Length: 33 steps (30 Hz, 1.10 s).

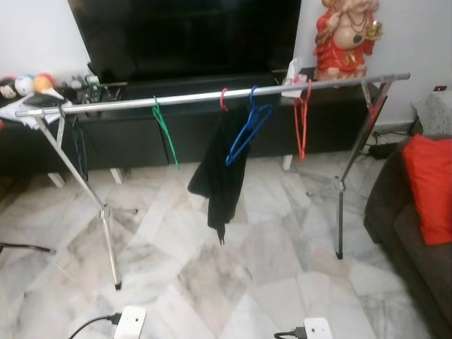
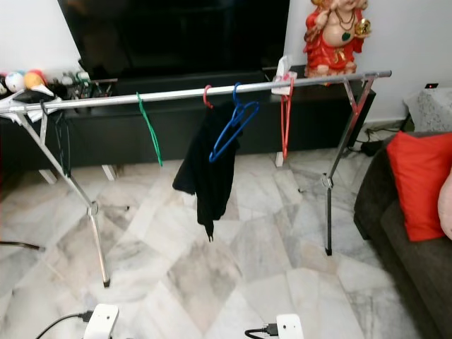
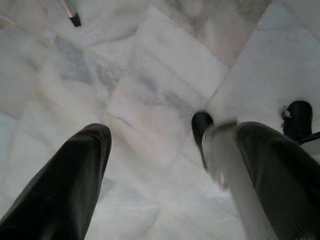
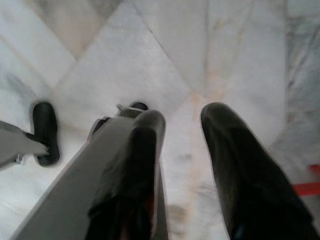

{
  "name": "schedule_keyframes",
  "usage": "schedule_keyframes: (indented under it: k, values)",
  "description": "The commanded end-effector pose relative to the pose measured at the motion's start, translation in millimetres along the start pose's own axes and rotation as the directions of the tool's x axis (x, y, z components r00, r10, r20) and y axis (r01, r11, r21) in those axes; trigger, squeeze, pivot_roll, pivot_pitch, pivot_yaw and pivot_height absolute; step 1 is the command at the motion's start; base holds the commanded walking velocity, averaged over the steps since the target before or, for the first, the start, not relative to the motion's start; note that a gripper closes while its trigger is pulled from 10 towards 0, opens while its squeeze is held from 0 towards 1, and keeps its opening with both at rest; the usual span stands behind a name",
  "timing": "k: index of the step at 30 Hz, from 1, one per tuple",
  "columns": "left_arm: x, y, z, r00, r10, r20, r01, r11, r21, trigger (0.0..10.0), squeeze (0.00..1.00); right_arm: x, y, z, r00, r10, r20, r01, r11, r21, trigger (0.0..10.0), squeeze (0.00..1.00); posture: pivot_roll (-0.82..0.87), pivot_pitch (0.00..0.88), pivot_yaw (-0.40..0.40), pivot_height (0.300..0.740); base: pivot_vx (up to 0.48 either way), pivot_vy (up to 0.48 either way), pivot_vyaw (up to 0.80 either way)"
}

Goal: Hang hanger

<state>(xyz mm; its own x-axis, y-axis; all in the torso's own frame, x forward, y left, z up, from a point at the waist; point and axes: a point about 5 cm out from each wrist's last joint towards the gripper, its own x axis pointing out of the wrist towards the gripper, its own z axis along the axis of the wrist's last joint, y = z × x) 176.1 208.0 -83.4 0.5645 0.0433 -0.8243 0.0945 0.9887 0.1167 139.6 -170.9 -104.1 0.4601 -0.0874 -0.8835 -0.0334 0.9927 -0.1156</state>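
Both our claws, left claw and right claw, hang open and empty; a careless reach could knock the blue hanger off the rail across the upper frame.

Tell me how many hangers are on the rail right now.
5, along the rail: black hanger nearest the robot's left, green hanger, red-hooked hanger carrying the black garment, blue hanger, then red hanger. The garment could hide another.
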Motion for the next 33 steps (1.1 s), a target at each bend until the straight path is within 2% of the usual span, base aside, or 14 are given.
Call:
schedule_keyframes:
  k: [1,6,12,17,21,33]
  values:
    - [-1.4,1.2,-8.0,1.000,0.016,-0.025,-0.017,1.000,-0.025,10.0,0.00,0.5,5.8,4.8,1.000,0.028,0.013,-0.028,0.999,-0.037,10.0,0.00,-0.07,0.000,-0.033,0.740,-0.262,0.000,0.00]
    - [-1.5,-1.0,-10.2,0.999,0.033,-0.030,-0.035,0.997,-0.072,10.0,0.00,0.9,3.0,8.2,0.999,0.048,0.025,-0.046,0.996,-0.079,10.0,0.00,-0.07,0.000,-0.069,0.740,-0.265,0.000,0.00]
    - [-2.7,-2.6,-16.1,0.998,0.038,-0.043,-0.042,0.995,-0.092,10.0,0.00,1.1,-0.7,9.3,0.999,0.037,0.030,-0.034,0.996,-0.078,10.0,0.00,-0.07,0.000,-0.076,0.740,-0.262,0.000,0.00]
    - [-2.9,-2.5,-17.3,0.998,0.038,-0.047,-0.042,0.995,-0.093,10.0,0.00,1.2,-1.6,10.0,0.999,0.027,0.032,-0.025,0.997,-0.077,10.0,0.00,-0.07,0.000,-0.062,0.740,-0.264,0.000,0.00]
    - [-3.1,-0.8,-17.5,0.998,0.035,-0.049,-0.039,0.996,-0.078,10.0,0.00,1.2,-1.2,9.8,0.999,0.017,0.034,-0.016,0.999,-0.044,10.0,0.00,-0.08,0.000,-0.050,0.740,-0.261,0.000,0.00]
    - [-3.2,2.9,-16.8,0.998,0.047,-0.050,-0.051,0.996,-0.073,10.0,0.00,1.1,-0.2,8.6,1.000,0.013,0.026,-0.013,1.000,-0.023,10.0,0.00,-0.08,0.000,-0.039,0.740,0.000,0.000,0.00]
